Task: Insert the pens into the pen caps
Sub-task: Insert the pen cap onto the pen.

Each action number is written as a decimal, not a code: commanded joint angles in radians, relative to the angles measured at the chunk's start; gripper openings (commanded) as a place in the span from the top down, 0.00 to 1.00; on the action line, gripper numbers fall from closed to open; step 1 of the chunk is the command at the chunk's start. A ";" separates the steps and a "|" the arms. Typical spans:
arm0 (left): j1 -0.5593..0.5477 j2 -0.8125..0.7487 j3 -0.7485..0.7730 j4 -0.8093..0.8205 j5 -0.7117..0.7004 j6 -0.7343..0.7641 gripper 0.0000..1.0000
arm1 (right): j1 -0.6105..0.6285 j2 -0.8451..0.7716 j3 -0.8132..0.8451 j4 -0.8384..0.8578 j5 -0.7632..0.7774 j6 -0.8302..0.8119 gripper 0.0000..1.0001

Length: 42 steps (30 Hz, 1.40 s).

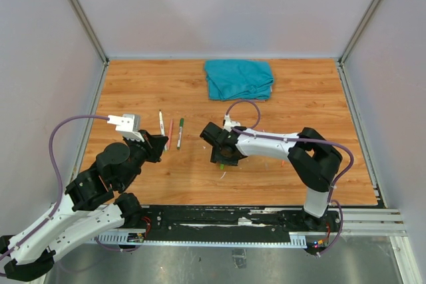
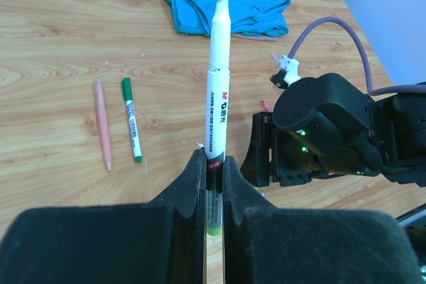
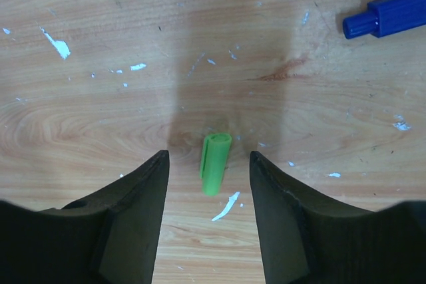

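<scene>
My left gripper (image 2: 214,164) is shut on a white pen (image 2: 218,78) with a black tip and a green rear end; the pen points away from it, above the table. It also shows in the top view (image 1: 162,123), ahead of the left gripper (image 1: 158,143). My right gripper (image 3: 208,156) is open and low over the table, with a green pen cap (image 3: 215,163) lying flat between its fingers, touching neither. That cap peeks out under the right gripper (image 1: 223,156) in the top view (image 1: 221,166). A blue pen part (image 3: 389,14) lies further off.
A pink pen (image 2: 102,124) and a green-capped pen (image 2: 131,128) lie side by side on the wooden table (image 1: 299,104), right of the held pen in the top view. A folded teal cloth (image 1: 239,78) lies at the back. White walls and metal rails enclose the table.
</scene>
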 commanded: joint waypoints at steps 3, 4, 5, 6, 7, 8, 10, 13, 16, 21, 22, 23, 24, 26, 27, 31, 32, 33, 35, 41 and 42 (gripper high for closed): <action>0.003 -0.007 0.000 0.015 -0.010 0.008 1.00 | 0.011 0.068 0.068 -0.089 0.048 0.003 0.49; 0.003 -0.007 0.000 0.016 -0.010 0.009 0.99 | 0.012 0.077 0.078 -0.099 0.047 0.001 0.49; 0.003 -0.007 0.000 0.016 -0.011 0.009 1.00 | 0.013 0.086 0.085 -0.110 0.047 -0.002 0.49; 0.003 -0.008 0.000 0.014 -0.011 0.009 0.99 | 0.014 0.092 0.091 -0.116 0.047 -0.001 0.50; 0.003 -0.009 0.001 0.015 -0.011 0.009 1.00 | 0.014 0.096 0.093 -0.123 0.047 -0.002 0.52; 0.003 -0.010 0.000 0.015 -0.011 0.009 1.00 | 0.014 0.097 0.092 -0.123 0.047 0.000 0.53; 0.003 -0.016 0.000 0.014 -0.013 0.007 1.00 | 0.014 0.100 0.086 -0.123 0.047 -0.001 0.55; 0.002 -0.020 0.000 0.013 -0.014 0.007 0.99 | 0.014 0.101 0.082 -0.122 0.047 -0.002 0.61; 0.003 -0.021 -0.001 0.013 -0.014 0.007 1.00 | 0.015 0.095 0.072 -0.114 0.047 -0.004 0.67; 0.003 -0.020 -0.001 0.013 -0.011 0.006 1.00 | 0.015 0.069 0.045 -0.095 0.054 -0.017 0.74; 0.003 -0.020 -0.001 0.013 -0.012 0.006 1.00 | 0.014 0.059 0.037 -0.090 0.057 -0.025 0.74; 0.002 -0.021 0.000 0.013 -0.012 0.006 0.99 | 0.014 0.050 0.028 -0.083 0.057 -0.037 0.76; 0.003 -0.021 0.000 0.014 -0.012 0.006 0.99 | 0.014 0.041 0.020 -0.071 0.057 -0.052 0.76; 0.003 -0.021 0.000 0.015 -0.010 0.006 0.99 | 0.013 0.022 0.004 -0.046 0.051 -0.113 0.78; 0.003 -0.021 -0.001 0.014 -0.011 0.006 1.00 | 0.012 0.012 -0.004 -0.037 0.051 -0.144 0.79; 0.002 -0.021 -0.001 0.015 -0.010 0.007 0.99 | 0.000 -0.024 -0.029 -0.017 0.061 -0.283 0.82; 0.002 -0.021 0.000 0.015 -0.009 0.007 1.00 | -0.007 -0.033 -0.034 -0.020 0.063 -0.313 0.83; 0.003 -0.021 -0.001 0.015 -0.009 0.007 0.99 | -0.016 -0.041 -0.043 -0.015 0.055 -0.354 0.83; 0.003 -0.021 -0.001 0.017 -0.008 0.009 0.99 | -0.041 -0.056 -0.064 -0.002 0.017 -0.418 0.82; 0.003 -0.014 0.000 0.017 -0.006 0.011 1.00 | -0.071 -0.091 -0.110 0.019 -0.041 -0.535 0.81; 0.003 -0.014 0.000 0.017 -0.007 0.011 0.99 | -0.072 -0.090 -0.110 0.016 -0.042 -0.543 0.81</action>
